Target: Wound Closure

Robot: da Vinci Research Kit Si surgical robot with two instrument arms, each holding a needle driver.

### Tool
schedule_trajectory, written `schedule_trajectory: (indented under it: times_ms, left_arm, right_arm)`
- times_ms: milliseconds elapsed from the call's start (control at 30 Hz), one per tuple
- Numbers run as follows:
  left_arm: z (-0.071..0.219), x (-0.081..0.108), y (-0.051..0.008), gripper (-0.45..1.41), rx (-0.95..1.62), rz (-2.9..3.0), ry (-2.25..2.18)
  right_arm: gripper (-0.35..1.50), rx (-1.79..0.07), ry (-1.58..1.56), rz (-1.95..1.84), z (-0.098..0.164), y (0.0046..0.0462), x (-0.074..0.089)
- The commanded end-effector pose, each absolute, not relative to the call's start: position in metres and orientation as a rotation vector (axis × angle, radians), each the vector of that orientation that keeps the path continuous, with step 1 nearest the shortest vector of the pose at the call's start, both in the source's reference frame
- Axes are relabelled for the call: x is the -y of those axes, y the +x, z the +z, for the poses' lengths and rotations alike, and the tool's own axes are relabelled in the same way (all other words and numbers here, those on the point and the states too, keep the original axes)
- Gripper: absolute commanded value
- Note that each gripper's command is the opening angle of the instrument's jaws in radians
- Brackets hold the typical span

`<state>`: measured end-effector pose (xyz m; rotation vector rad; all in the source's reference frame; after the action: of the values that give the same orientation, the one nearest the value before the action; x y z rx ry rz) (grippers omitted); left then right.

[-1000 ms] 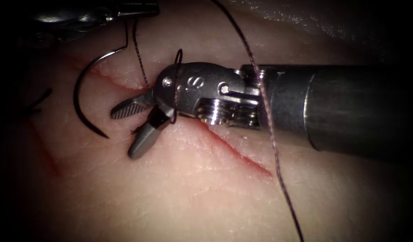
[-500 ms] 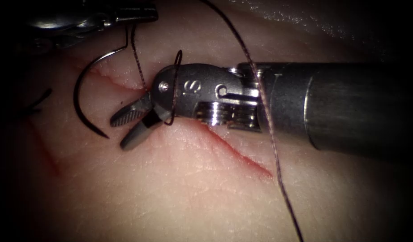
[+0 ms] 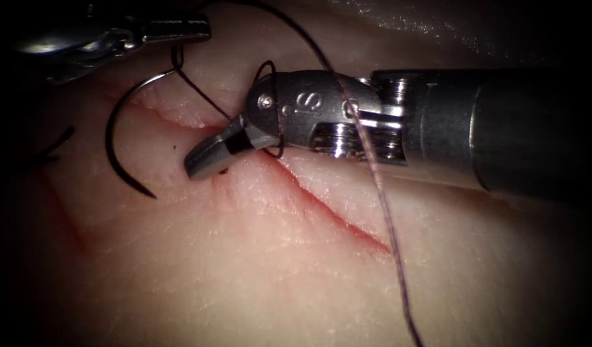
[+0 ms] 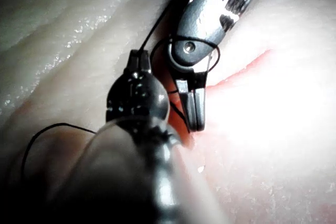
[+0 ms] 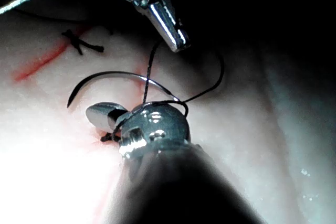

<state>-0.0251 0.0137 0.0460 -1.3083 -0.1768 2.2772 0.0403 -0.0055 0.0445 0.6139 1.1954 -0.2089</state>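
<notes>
Tissue (image 3: 244, 270) bears needle (image 3: 116, 148), held by no tool.

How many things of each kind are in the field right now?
Tools: 2 (left tool holding the thread, right tool shut on the thread)
Needles: 1 (needle, free of the tissue)
Threads: 1 (thread, looped round the right tool)
Cuts: 2 (cut, another cut at the left)
Total: 6
</notes>
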Motion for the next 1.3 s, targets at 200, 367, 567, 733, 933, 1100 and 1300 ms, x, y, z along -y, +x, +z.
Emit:
schedule_trajectory:
  times_ms: [200, 367, 567, 733, 933, 1100, 1300]
  left_arm:
    - [0.044, -0.01, -0.025, -0.45, 0.194, 2.298, -1.337]
    - [0.041, -0.005, -0.0249, -0.45, 0.248, 2.321, -1.338]
    - [0.036, 0.0, -0.0254, -0.45, 0.344, 2.372, -1.313]
    - [0.032, 0.004, -0.0255, -0.45, 0.413, 2.408, -1.301]
    - [0.027, 0.007, -0.0259, -0.45, 0.454, 2.418, -1.324]
    - [0.023, 0.008, -0.0259, -0.45, 0.498, 2.424, -1.35]
    - [0.02, 0.011, -0.0263, -0.45, 0.511, 2.435, -1.37]
  right_arm:
    - [-0.35, -1.289, 0.626, -0.101, 0.046, 0.0386, 0.004]
    - [-0.35, -1.325, 0.638, -0.051, 0.047, 0.0381, 0.004]
    - [-0.35, -1.323, 0.642, -0.042, 0.047, 0.0381, 0.004]
    - [-0.35, -1.325, 0.642, -0.032, 0.048, 0.0379, 0.003]
    - [-0.35, -1.315, 0.634, -0.032, 0.049, 0.0377, 0.003]
    - [-0.35, -1.316, 0.626, -0.025, 0.05, 0.0375, 0.003]
    - [-0.35, -1.315, 0.602, 0.0, 0.05, 0.0376, 0.002]
